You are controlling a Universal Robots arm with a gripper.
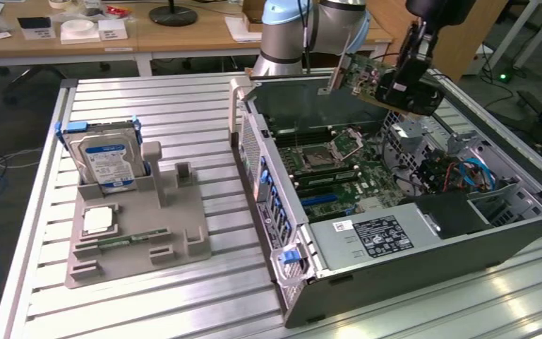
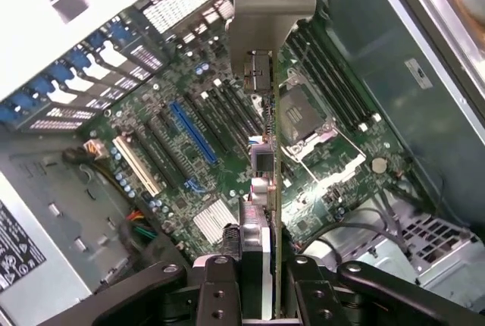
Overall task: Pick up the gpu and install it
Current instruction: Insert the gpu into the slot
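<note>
- The gripper (image 2: 259,269) is clamped on the gpu (image 2: 265,163). The jaws pinch its two flat faces near one end, so the card sits edge-on and runs away from the wrist, with the silver bracket (image 2: 265,7) at the far end.
- In the exterior view the card hangs tilted in the air above the far side of the open computer case (image 1: 290,282), touching nothing inside.
- Under it is the motherboard (image 2: 348,155) with its blue slot (image 2: 193,133) and black slots alongside. The card isn't seated in any of them yet.
- My guess on handling: light and stiff but fragile — thin board, fan, tiny parts. Bare board near an end looks like the safest place to grab, never the fan.
- The hard drive (image 1: 101,159) stands in its holder, well apart.
</note>
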